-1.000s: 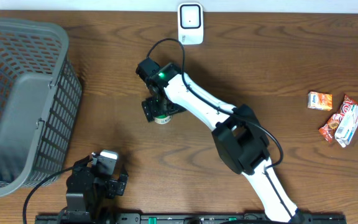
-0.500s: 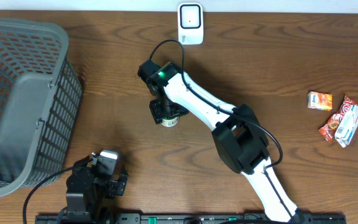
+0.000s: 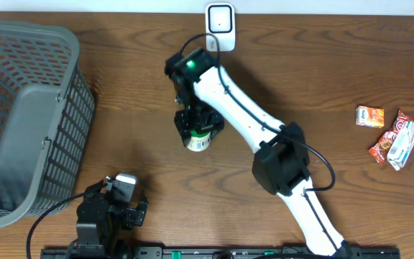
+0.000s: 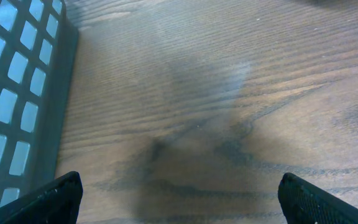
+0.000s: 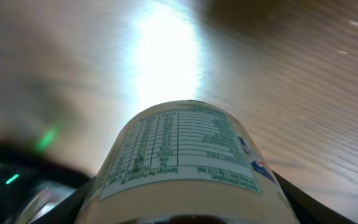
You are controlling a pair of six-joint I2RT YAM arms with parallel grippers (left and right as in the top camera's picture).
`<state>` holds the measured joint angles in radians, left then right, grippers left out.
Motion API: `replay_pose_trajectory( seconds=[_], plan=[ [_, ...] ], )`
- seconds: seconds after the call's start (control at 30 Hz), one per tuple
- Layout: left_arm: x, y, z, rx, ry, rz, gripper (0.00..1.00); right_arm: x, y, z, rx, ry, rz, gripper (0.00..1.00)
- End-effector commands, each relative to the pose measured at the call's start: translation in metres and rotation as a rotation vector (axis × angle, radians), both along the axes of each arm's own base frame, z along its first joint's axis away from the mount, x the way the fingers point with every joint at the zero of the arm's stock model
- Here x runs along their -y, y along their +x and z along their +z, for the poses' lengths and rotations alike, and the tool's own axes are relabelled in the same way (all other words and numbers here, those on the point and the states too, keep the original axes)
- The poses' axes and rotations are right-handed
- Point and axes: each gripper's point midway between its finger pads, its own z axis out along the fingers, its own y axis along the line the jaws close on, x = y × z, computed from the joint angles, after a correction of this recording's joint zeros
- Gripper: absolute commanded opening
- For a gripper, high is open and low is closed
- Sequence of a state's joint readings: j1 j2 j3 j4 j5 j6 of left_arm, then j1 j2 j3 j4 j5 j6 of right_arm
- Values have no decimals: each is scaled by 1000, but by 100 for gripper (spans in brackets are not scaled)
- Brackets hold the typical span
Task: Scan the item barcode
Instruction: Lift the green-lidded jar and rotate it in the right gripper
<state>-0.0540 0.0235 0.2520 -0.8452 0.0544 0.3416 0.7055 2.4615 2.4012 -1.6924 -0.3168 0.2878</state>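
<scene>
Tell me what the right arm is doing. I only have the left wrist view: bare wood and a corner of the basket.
Observer: The right gripper is closed on a small labelled bottle, over the middle of the table.
Operator: Report where the scanner is.
Observer: It is the white unit at the far edge of the table. The bottle is apart from it, on the side nearer the arms' bases.
</scene>
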Motion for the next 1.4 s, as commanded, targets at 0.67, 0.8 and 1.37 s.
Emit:
replay_pose_trajectory(
  seconds=[0.67, 0.8, 1.37],
  plan=[
    [0, -8, -14, -57, 0, -1, 98, -12, 11, 39, -154, 330, -88, 47],
    [0, -8, -14, -57, 0, -1, 98, -12, 11, 40, -155, 331, -89, 49],
    [0, -8, -14, -57, 0, -1, 98, -17, 9, 44, -179, 367, -97, 54]
  ],
)
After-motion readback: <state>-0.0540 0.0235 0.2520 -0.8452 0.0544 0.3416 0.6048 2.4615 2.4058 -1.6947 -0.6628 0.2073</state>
